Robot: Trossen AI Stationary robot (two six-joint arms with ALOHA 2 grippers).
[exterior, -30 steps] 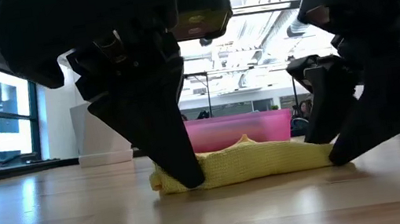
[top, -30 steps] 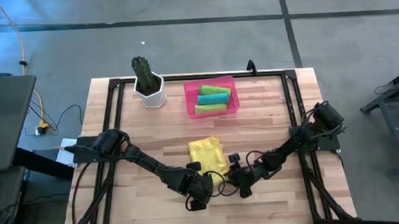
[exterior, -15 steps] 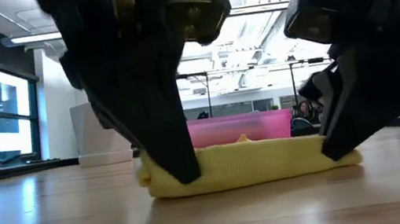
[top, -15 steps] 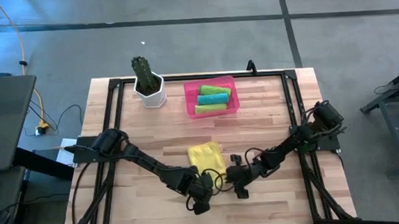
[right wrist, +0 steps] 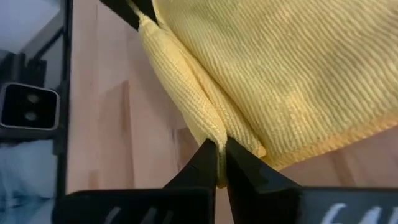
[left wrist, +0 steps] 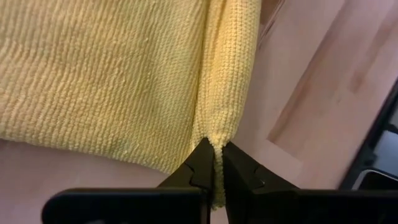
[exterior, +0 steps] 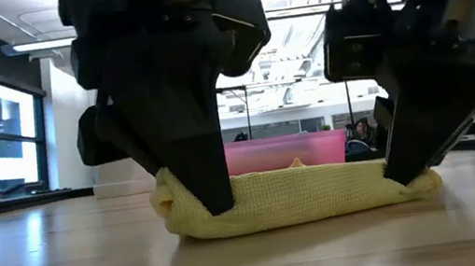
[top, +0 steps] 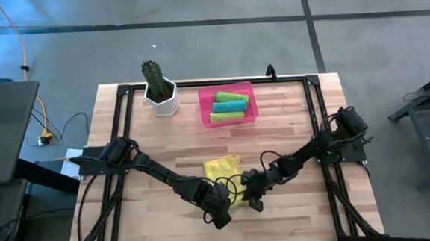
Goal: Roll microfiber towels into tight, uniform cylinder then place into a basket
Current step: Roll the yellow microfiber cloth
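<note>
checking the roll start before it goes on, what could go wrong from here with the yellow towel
1. Both hands, left hand and right hand, pinch only thin bits of the yellow towel edge; either could slip out.
2. The fold looks fatter at one end, so the cylinder may turn out uneven.
3. The two hands sit close together; they might collide while rolling.

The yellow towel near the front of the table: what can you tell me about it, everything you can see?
The yellow towel is a soft, ribbed-weave cloth lying on the wooden table, in front of the pink basket. Its near edge is turned over into a thick fold, the start of a roll; the rest lies flat. The left gripper pinches one end of that fold, the right gripper the other, both shut on it.
</note>
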